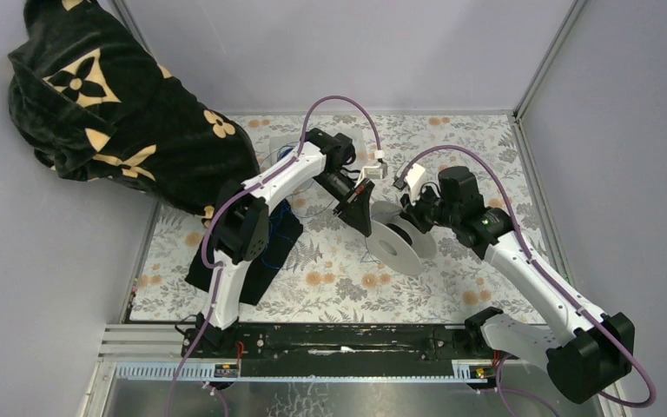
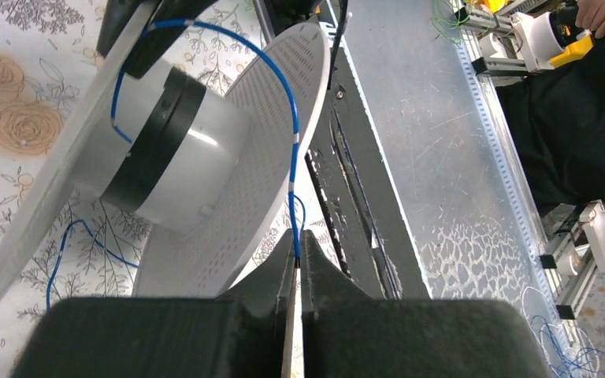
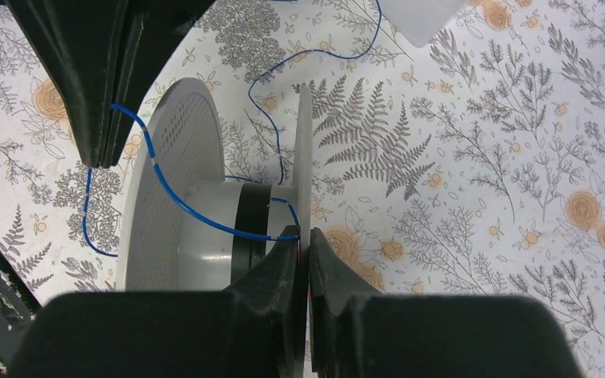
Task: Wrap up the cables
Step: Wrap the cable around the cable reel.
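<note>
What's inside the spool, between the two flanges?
A white hub with a black band; one blue cable runs from it to the shut left pincer. The hub's far side is hidden, so wound turns cannot be counted.

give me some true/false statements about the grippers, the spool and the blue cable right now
1. The left gripper is shut on the blue cable. True.
2. The right gripper hangs open, clear of the spool. False: it is shut on the edge of one white flange.
3. The hub is fully wound with cable. False: only a single strand crosses it, and the rest is bare.
4. The cable arcs from the left gripper over to the spool. True.
5. The spool's flanges are black. False: they are white, and only a band around the hub is black.
</note>
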Tool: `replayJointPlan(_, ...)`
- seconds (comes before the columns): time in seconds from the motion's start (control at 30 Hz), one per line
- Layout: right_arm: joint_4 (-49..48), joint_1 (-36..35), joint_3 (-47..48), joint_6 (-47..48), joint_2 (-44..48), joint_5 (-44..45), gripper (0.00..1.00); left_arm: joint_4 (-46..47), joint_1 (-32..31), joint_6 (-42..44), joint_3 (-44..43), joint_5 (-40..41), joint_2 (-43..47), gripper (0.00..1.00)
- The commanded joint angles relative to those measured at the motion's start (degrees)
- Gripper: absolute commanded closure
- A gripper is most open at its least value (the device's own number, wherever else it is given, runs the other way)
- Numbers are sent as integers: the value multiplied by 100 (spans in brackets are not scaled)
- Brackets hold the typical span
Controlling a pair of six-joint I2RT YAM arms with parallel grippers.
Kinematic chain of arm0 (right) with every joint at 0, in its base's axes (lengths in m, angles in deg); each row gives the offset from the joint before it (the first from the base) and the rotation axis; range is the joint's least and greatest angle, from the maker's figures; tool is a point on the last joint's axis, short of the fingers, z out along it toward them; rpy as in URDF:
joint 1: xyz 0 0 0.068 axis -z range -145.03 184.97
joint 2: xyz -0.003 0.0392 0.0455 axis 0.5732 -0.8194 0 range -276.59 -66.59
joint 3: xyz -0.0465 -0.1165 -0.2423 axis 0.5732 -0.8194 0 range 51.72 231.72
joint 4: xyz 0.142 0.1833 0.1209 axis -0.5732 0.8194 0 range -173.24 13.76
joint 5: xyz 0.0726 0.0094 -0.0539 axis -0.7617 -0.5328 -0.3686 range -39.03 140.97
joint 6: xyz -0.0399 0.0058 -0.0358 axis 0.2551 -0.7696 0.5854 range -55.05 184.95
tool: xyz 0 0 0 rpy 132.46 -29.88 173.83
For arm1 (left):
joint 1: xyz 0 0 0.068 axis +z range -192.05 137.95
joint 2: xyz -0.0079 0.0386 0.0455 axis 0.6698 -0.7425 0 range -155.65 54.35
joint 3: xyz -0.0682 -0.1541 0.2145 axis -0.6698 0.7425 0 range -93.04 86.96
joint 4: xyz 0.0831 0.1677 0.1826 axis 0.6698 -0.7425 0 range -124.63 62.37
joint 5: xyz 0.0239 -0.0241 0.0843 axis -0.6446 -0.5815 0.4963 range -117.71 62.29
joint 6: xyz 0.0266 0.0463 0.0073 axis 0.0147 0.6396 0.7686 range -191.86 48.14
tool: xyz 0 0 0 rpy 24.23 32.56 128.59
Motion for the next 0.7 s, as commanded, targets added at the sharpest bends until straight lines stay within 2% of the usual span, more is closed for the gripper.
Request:
replayJointPlan(0.0,463,-31,390,31,-62,422,100,163,74,-444,-190,200,9,93)
replayJointPlan(0.33,757,-33,455,174,-74,566,100,799,175,-966,173,1148,250,99)
replayJointPlan(0.67,768,-36,480,267,-295,132,100,1190,157,-1286,108,1828,274,100)
